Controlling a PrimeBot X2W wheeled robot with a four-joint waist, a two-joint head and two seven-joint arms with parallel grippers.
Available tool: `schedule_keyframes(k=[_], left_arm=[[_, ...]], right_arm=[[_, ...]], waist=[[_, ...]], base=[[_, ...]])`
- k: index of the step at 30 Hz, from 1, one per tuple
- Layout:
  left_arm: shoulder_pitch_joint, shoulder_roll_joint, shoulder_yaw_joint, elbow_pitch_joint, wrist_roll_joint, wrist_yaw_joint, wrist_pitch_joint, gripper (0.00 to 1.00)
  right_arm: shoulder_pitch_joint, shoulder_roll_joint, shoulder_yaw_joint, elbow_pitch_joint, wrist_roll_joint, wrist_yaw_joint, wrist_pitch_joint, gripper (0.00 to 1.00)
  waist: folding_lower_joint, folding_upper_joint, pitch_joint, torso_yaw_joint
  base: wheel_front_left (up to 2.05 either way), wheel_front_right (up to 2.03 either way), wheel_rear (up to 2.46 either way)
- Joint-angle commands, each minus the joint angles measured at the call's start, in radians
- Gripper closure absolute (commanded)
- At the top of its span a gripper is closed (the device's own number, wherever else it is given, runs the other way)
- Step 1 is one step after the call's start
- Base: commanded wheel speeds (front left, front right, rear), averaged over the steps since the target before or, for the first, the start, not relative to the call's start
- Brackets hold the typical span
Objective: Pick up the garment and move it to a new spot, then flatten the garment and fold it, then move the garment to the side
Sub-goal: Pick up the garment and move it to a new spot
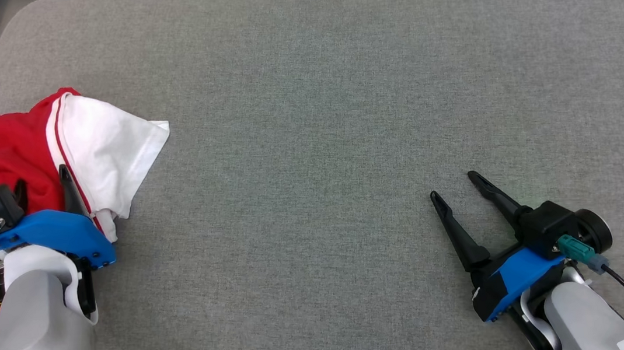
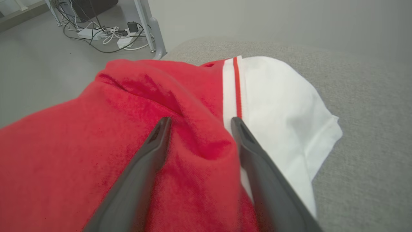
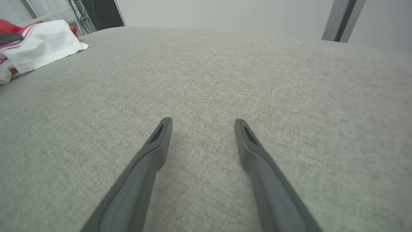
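Left gripper (image 2: 200,120) spread, empty, over red-white garment (image 2: 128,96)
right gripper (image 1: 453,184) spread, empty, well apart; grey cushion (image 1: 301,82); floor cables (image 2: 96,35)

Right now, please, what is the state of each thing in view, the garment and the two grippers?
garment: bunched up, not yet flattened, lying at the left edge of the grey pad.
left gripper: open, fingers spread over the red cloth, not closed on it.
right gripper: open, holding nothing, over bare pad, well apart from the garment.
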Motion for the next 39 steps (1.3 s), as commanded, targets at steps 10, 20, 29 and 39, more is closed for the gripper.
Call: schedule_keyframes(k=[10, 20, 29, 39], left_arm=[[-0.051, 0.017, -0.042, -0.028, 0.019, -0.022, -0.042, 1.00], [-0.022, 0.027, -0.139, -0.331, 0.033, -0.062, -0.044, 1.00], [-0.001, -0.060, -0.337, -0.525, -0.088, -0.064, -0.018, 1.00], [0.023, -0.136, -0.592, -0.559, -0.222, -0.065, -0.019, 1.00]], right_arm=[[0.031, 0.023, -0.030, 0.024, 0.018, -0.001, 0.002, 0.00], [0.083, 0.066, -0.044, 0.040, 0.028, -0.001, 0.002, 0.00], [0.131, 0.081, -0.051, 0.051, 0.032, -0.001, 0.002, 0.00], [0.114, 0.084, -0.052, 0.046, 0.032, -0.001, 0.002, 0.00]], waist=[[-0.0001, 0.0000, -0.062, -0.012], [-0.0001, 0.0000, -0.187, -0.093], [-0.0001, 0.0000, -0.245, -0.229], [-0.0001, 0.0000, -0.218, -0.403]], base=[[0.00, 0.00, 0.00], [0.00, 0.00, 0.00], [0.00, 0.00, 0.00], [0.00, 0.00, 0.00]])
